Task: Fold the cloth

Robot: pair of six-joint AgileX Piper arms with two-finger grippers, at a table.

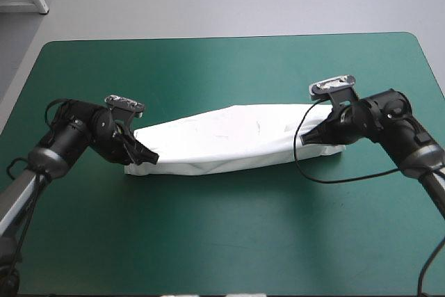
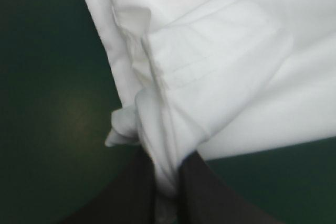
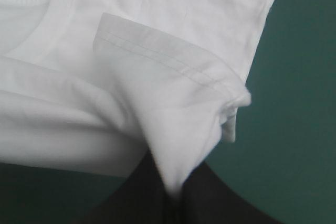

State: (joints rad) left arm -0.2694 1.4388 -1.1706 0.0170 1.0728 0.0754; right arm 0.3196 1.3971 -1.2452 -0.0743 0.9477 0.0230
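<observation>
Nearest, on the robot's side of the T-shirt [image 1: 229, 137], ran bare teal-green desk [image 1: 222, 241]. The T-shirt itself stretched across the desk's middle as a long, narrow white band. At its left end the left end effector [image 1: 148, 157] was pinched tight on a bunched corner. At its right end the right end effector [image 1: 311, 137] nipped a hemmed fold likewise. The lengthwise folding looked still under way, while bringing end to end seemed left. No container showed beside or beyond the T-shirt.
</observation>
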